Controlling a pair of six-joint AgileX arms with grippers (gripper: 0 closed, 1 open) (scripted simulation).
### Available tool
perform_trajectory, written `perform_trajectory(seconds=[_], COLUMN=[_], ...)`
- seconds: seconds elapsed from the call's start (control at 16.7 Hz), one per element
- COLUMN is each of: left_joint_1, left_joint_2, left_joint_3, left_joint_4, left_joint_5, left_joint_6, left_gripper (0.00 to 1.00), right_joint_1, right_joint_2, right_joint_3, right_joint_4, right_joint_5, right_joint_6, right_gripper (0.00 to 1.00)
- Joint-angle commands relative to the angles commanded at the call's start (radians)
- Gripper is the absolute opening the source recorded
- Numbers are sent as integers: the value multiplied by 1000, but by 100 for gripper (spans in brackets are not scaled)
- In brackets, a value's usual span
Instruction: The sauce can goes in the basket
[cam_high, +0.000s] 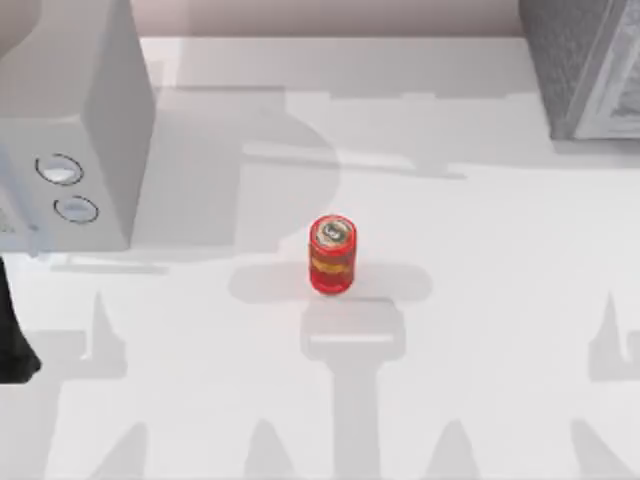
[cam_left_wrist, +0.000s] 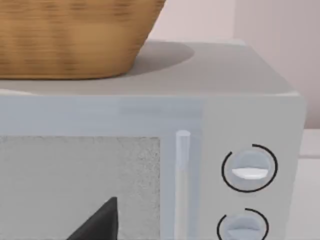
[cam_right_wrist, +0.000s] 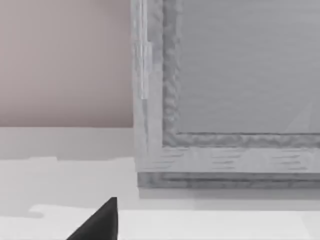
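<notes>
Can (cam_high: 332, 254): upright mid-table, free to grasp.
Basket (cam_left_wrist: 75, 37): on microwave (cam_left_wrist: 250, 100), far left.
Jaws: cannot tell.

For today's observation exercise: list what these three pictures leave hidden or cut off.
- Basket: left wrist view, its rim and inside are cut off by the picture's edge.
- Microwave: top view, cut off at the left edge; its door contents are not readable.
- Grey box: top view, cut off at the corner.
- Sauce can: label print too small.
- Both end effectors: fingers' state hidden, only a dark tip each.
</notes>
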Motion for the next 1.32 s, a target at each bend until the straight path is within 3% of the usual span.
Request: perform_trajectory(seconds=[0.24, 0.48, 1.32], left_joint_1=[-3, -30, -141], left_joint_2=[22, 185, 1184], left_joint_3=[11, 89, 497], left_joint_4=[15, 120, 734], left_joint_5=[12, 90, 563], left_joint_6=[0, 5, 44], left_gripper=[100, 100, 100], right_joint_1=[0, 0, 0], right_joint_2=[0, 0, 0], right_joint_3=[0, 0, 0], right_joint_4=[0, 0, 0], right_joint_5=[0, 0, 0], right_joint_6=[0, 0, 0], right_gripper=[100, 100, 100])
